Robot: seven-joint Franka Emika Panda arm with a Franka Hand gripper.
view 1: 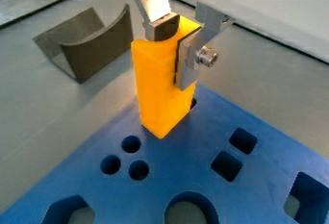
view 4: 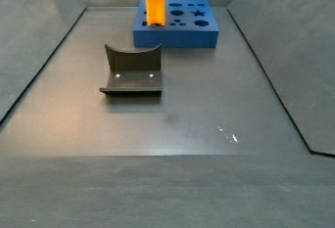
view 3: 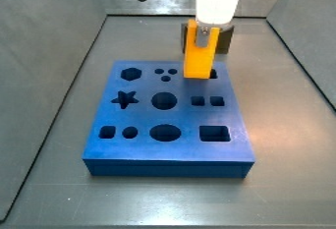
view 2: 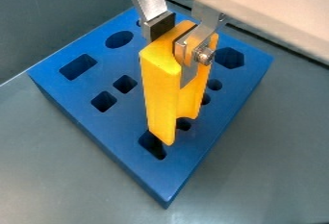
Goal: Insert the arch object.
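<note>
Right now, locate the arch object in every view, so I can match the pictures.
Wrist view: arch object, centre, clamped by the gripper.
Wrist view: arch object, centre, over the blue board.
Side view, upper middle.
Side view, top, far end.
Shared landmark: the blue board.

The grey desk (view 4: 197, 163) carries the blue board (view 4: 183, 34) at its far end; nearer, apart, the dark fixture (view 4: 131, 73); the gripper (view 3: 206, 22) hangs over the board.
</note>
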